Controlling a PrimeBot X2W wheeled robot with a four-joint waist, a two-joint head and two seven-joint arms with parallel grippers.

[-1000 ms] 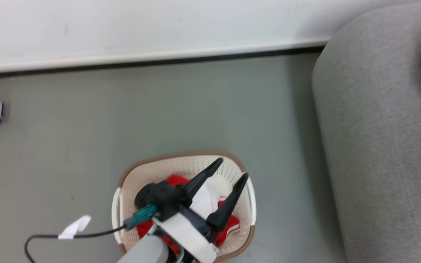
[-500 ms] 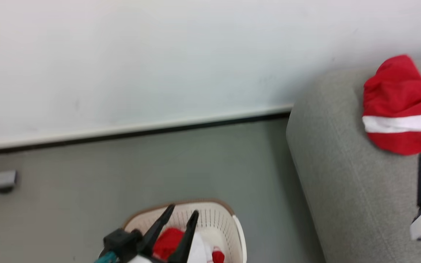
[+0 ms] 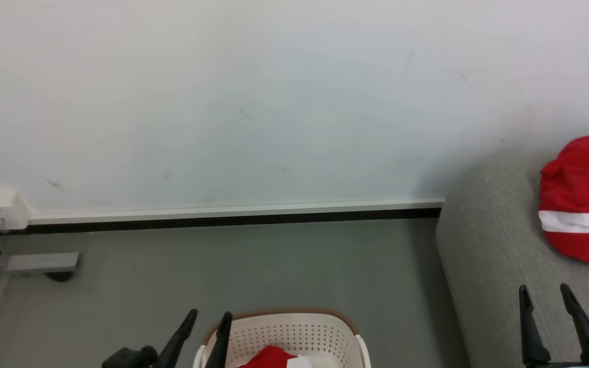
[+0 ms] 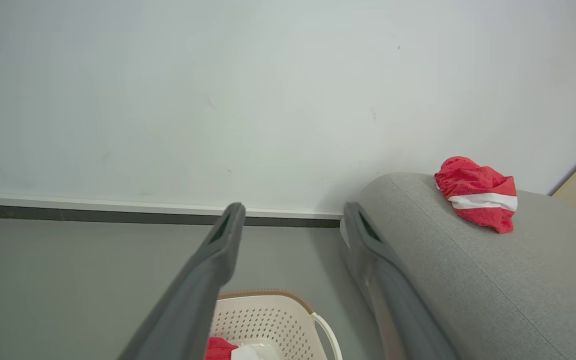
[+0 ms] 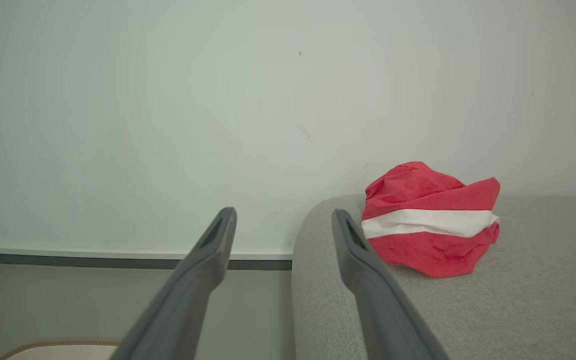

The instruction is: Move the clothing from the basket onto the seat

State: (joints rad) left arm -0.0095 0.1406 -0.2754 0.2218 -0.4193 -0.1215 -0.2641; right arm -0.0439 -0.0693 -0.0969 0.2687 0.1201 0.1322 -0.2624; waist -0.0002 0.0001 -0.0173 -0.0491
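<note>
— Well, both grippers gape empty: left gripper (image 3: pixel 209 313) poised by the basket (image 3: pixel 284 313) for a pick, right gripper (image 3: pixel 543 288) over the seat (image 3: pixel 489 255).
— One red garment (image 3: pixel 581 204) lies there; more clothing (image 3: pixel 269 358), seemingly, inside the basket.

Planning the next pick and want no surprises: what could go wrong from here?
1. The red garment lies near the sofa's rounded end; an arm swinging past might nudge it off onto the floor.
2. More clothing lies low in the basket, and the open left gripper hangs by its rim; reaching down, a finger might snag the perforated wall and drag the basket.
</note>
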